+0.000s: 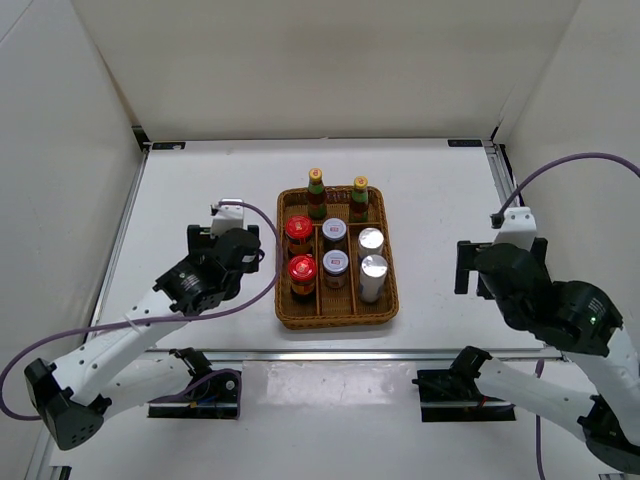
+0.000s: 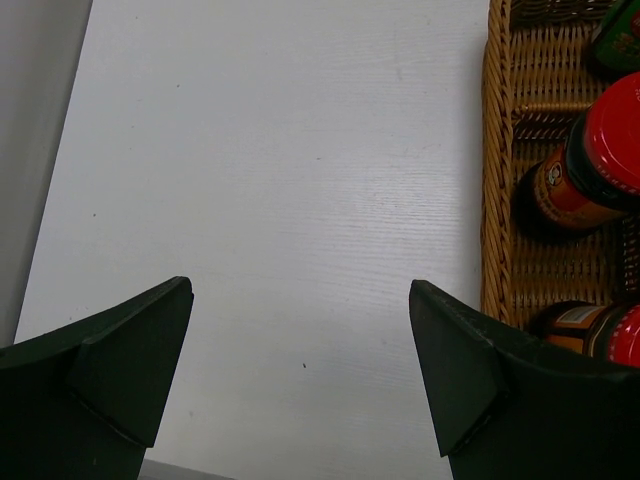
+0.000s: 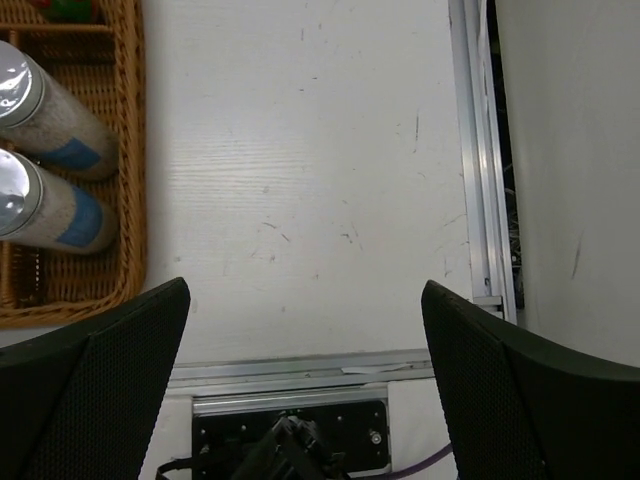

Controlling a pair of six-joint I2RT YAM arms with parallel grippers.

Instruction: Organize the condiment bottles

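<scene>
**Top external view: all eight bottles stand in the tray, both grippers are empty**

Top external shows the wicker tray [image 1: 282, 300] at the middle of the worktop [image 1: 200, 180], its near wall close to the near edge. Two slim sauce bottles [image 1: 316, 190] stand upright in the tray's far compartment. Nearer, three lanes run side by side. The left lane holds two red-lidded jars [image 1: 298, 228], the middle lane two silver-lidded jars [image 1: 334, 231], and the right lane two silver-topped cylinders [image 1: 371, 241]. The sorting looks complete, or close to it.

The left gripper [image 2: 300, 288] hangs over bare worktop on the left side of the tray, jaws spread wide with nothing between them. The right gripper [image 3: 305, 290] is likewise spread and empty, over the worktop between the tray and the right edge.

The jars look like glass: rigid, smooth, likely fairly heavy for their size, and breakable if dropped. I would take one across the body just under the lid, where the lid's rim should stop a slip. The sauce bottles are narrow and tall, so they probably tip easily, and a hold at the neck, lifting straight up, seems safest. The cylinders look lighter but slick, so a firm squeeze on the upper body suits them. Neighbours stand close together, leaving the fingers little room.
</scene>
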